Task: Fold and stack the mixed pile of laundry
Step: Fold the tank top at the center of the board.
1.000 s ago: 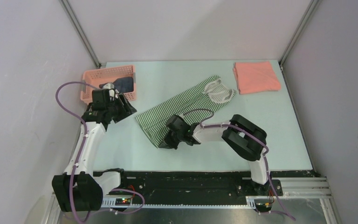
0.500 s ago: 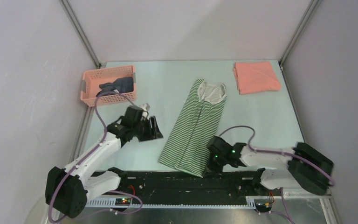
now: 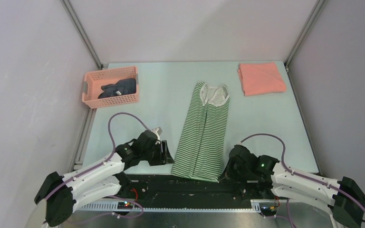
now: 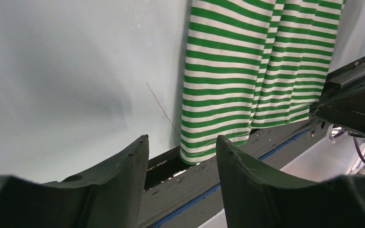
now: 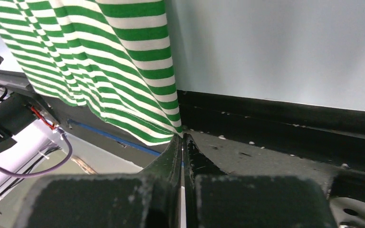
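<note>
While I watch the overhead feed, the pale green worktop [image 3: 161,95] fills most of the enclosure, with grey walls on three sides.

The biggest thing on it is the green-and-white striped garment [image 3: 205,135]. It lies flat as a long, narrow strip, its white-lined neckline at the far end. Its hem reaches the near edge, where it hangs a little over the black rail.

At the far left corner stands a salmon-pink plastic lattice basket [image 3: 111,99]. At the far right corner, well apart from the striped piece, lies a salmon-pink shirt [image 3: 261,78] folded into a flat rectangle. A dark navy-grey garment [image 3: 118,88] sits bunched inside the basket.

My left tool [image 3: 164,153] sits low at the near edge, just beside the striped hem's left corner. On its wrist feed [image 4: 181,142] the jaws stand apart with nothing between them. The striped cloth [image 4: 228,71] lies just beyond the gap and to its right.

My right tool [image 3: 228,168] is at the hem's near right corner. On its wrist feed [image 5: 182,137] the two fingers are pressed together. The corner of the striped cloth [image 5: 100,57] tapers straight into their tips, so I read it as pinched there.
</note>
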### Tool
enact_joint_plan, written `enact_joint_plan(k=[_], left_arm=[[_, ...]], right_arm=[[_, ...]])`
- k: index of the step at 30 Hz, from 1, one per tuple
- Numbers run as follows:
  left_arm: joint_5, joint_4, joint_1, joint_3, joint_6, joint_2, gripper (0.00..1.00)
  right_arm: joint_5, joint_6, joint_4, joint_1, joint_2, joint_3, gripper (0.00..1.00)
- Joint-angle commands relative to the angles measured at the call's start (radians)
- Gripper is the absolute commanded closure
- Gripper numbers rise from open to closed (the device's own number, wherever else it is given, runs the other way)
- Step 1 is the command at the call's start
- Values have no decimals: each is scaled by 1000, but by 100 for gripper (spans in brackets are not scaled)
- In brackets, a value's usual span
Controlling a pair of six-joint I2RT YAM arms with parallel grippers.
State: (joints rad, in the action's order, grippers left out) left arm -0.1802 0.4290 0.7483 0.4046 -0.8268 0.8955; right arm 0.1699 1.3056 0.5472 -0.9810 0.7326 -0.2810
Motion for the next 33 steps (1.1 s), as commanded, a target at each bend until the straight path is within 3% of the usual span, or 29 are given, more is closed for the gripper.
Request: enact_joint_plan(k=[1, 26, 28, 31, 33], left_arm=[[-21, -99, 24, -32, -85, 3, 41], [-58, -277, 127, -135, -201, 85, 59], [-72, -303, 135, -138, -204, 106, 64], [-83, -322, 141, -140, -212, 127, 96], [-73, -321, 144, -131, -215, 109, 99]], right_arm=[[-36, 27, 61, -1, -39, 18, 100], [-86, 49, 97, -20, -90, 24, 100], [-90, 56, 101, -25, -100, 24, 100], [-100, 65, 105, -31, -119, 22, 100], [-108, 55, 109, -34, -124, 8, 100]])
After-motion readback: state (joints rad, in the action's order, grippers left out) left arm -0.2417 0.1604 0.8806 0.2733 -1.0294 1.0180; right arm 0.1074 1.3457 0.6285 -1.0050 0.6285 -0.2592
